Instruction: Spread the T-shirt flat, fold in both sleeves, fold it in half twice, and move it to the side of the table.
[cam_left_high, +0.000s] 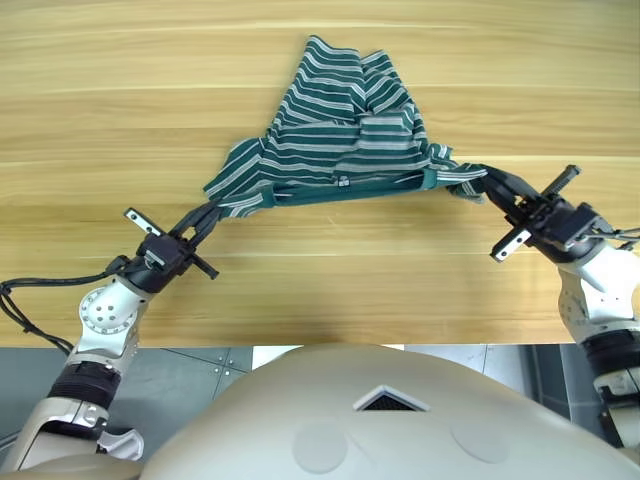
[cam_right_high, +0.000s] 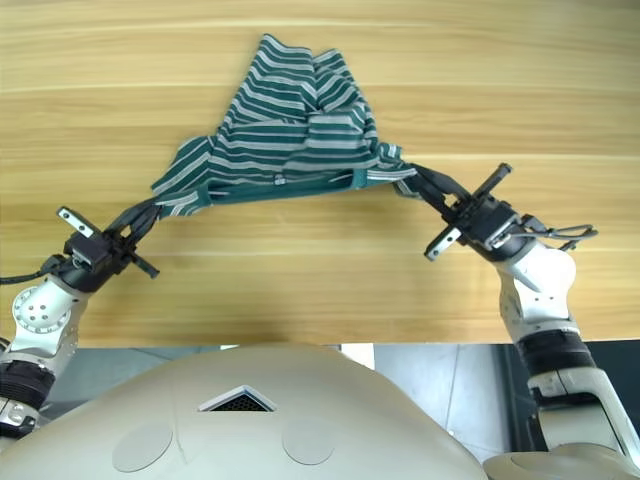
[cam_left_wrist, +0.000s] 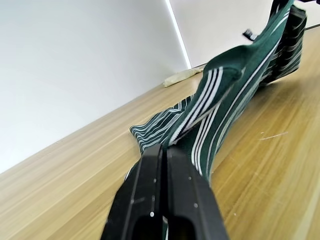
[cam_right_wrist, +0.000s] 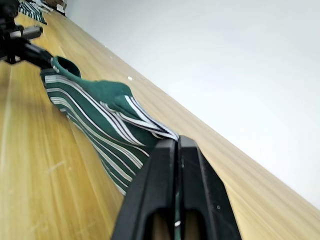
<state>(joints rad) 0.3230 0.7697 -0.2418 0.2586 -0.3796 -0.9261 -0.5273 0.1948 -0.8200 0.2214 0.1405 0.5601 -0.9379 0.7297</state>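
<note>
A dark green T-shirt (cam_left_high: 345, 125) with white stripes lies bunched on the wooden table (cam_left_high: 300, 290), its near edge stretched taut between my two arms. My left gripper (cam_left_high: 222, 207) is shut on the shirt's left corner, and in the left wrist view the closed fingers (cam_left_wrist: 160, 192) pinch the striped cloth (cam_left_wrist: 215, 110). My right gripper (cam_left_high: 478, 186) is shut on the shirt's right corner; the right wrist view shows its fingers (cam_right_wrist: 175, 190) clamped on the fabric (cam_right_wrist: 100, 112). The far part of the shirt is heaped in folds.
Bare wood surrounds the shirt on all sides. The table's near edge (cam_left_high: 300, 345) runs just in front of both arms, with grey floor below. A white wall (cam_left_wrist: 75, 60) stands beyond the table's far side.
</note>
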